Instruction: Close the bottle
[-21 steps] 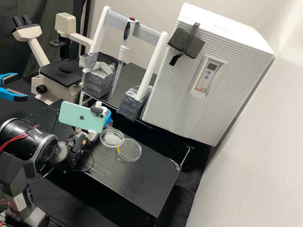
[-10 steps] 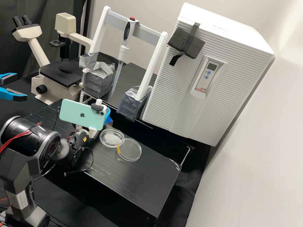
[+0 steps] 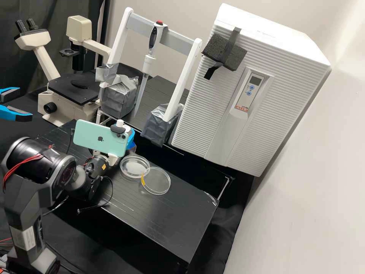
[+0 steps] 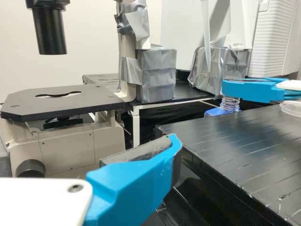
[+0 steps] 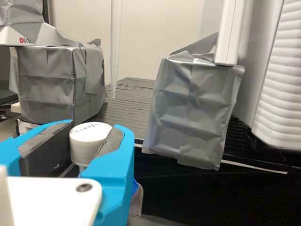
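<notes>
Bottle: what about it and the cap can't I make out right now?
Left wrist view: the bottle shows just its threaded neck and some of its blue body under the right gripper; the bench edge hides the rest.
Right wrist view: the gripper, clamped on the cap, covers the bottle's mouth, so alignment cannot be judged.
High view: the phone on the wrist hides most of the bottle, part of the cap and most of that gripper.

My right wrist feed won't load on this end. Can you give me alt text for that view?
The right gripper is shut on a white cap, with a blue finger against each side. Beyond it stand one grey taped block and a second grey taped block, with a pipette tip hanging between them. A white ribbed cabinet is beside the second.
</notes>
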You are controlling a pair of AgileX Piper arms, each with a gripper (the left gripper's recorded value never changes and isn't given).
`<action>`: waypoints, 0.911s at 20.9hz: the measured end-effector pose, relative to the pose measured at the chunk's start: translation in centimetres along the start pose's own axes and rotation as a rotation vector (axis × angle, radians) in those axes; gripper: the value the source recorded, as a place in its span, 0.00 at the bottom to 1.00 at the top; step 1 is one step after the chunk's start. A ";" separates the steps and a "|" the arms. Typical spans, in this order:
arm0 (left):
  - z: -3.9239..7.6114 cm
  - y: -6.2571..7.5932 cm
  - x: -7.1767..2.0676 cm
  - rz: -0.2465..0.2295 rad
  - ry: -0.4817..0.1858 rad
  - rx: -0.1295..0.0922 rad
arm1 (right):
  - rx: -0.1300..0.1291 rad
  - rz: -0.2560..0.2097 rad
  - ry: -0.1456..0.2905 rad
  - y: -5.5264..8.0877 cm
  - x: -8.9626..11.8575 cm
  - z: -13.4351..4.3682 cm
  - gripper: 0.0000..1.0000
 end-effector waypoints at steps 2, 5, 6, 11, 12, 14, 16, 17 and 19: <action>0.0 0.0 0.00 0.000 0.000 0.000 | -0.008 0.003 0.003 0.1 0.1 -0.1 0.00; 0.0 0.0 0.01 -0.001 0.000 -0.001 | -0.024 0.002 0.002 0.1 0.1 -0.1 0.00; 0.0 0.0 0.03 -0.002 -0.001 -0.001 | -0.024 0.004 0.000 0.2 0.1 0.0 0.00; 0.0 -0.1 0.07 -0.005 -0.003 -0.004 | -0.025 0.009 -0.010 0.4 0.0 0.1 0.00; 0.1 -0.2 0.12 -0.006 -0.005 -0.006 | -0.025 0.010 -0.013 0.5 -0.2 0.1 0.00; 0.1 -0.3 0.21 -0.013 -0.009 -0.011 | -0.025 0.008 -0.015 0.5 -0.6 0.0 0.00; 0.2 -0.4 0.28 -0.016 -0.015 -0.012 | -0.026 0.009 -0.014 0.6 -0.9 0.0 0.00; 0.2 -0.4 0.28 -0.017 -0.015 -0.013 | -0.026 0.009 -0.014 0.6 -1.0 0.0 0.00; 0.2 -0.4 0.31 -0.019 -0.017 -0.014 | -0.025 0.008 -0.015 0.5 -1.0 0.0 0.00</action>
